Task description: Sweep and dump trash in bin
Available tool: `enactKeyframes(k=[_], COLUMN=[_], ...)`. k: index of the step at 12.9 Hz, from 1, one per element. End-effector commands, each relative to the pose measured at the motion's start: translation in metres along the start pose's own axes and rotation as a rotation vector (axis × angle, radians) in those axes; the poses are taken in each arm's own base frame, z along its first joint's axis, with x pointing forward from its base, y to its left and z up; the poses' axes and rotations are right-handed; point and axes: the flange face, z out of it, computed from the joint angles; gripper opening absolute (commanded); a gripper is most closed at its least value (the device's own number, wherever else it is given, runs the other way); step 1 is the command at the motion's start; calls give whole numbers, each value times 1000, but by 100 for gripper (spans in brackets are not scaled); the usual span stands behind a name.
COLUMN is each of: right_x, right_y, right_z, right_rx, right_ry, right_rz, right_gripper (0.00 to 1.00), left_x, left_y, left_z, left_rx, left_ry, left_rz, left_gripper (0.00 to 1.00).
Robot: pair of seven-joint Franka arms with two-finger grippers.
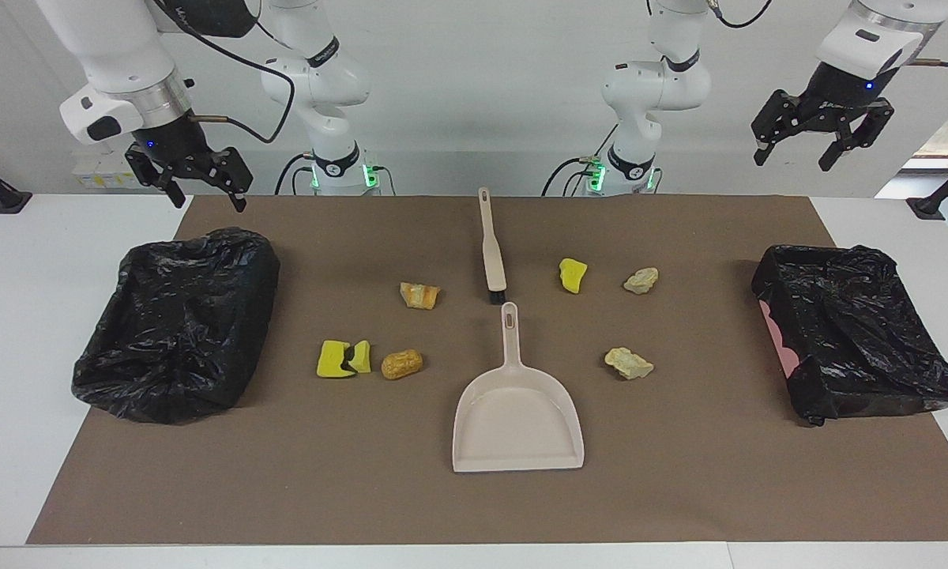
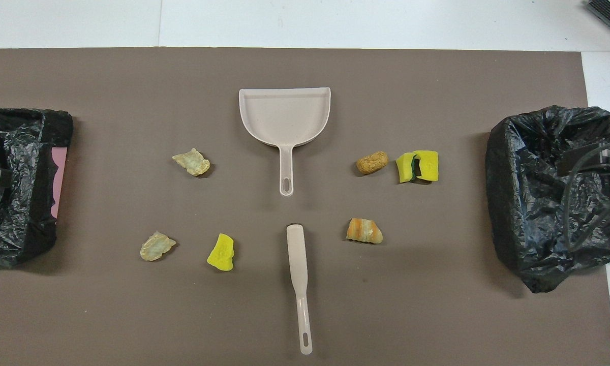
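Both arms wait raised: left gripper [image 1: 823,142] and right gripper [image 1: 193,180] have fingers wide, holding nothing; trash [image 1: 419,295] lies around the dustpan [image 1: 517,419].

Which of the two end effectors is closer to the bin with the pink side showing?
The left end effector: it hangs open in the air near that bin, at its own end of the table. The right end effector, also open, waits above the other bin.

1. Trash [image 1: 573,275]: bright yellow, pale beige and orange-brown lumps.
2. Dustpan [image 1: 517,419] and brush [image 1: 491,249]: beige; the brush's bristles black.
3. Mat [image 1: 679,474]: brown.
4. Bin liners [image 1: 178,324]: glossy black.
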Motion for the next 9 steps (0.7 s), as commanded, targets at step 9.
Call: enactKeyframes(k=[9], right_x=[-3], right_y=[-12], right_z=[-3], right_rx=[32], right_ry=[10], right_rz=[-39], right_gripper=[100], left_x=[-10], left_y=[0], left_z=[0], left_rx=[10], left_ry=[-14], left_rz=[-14], left_gripper=[100])
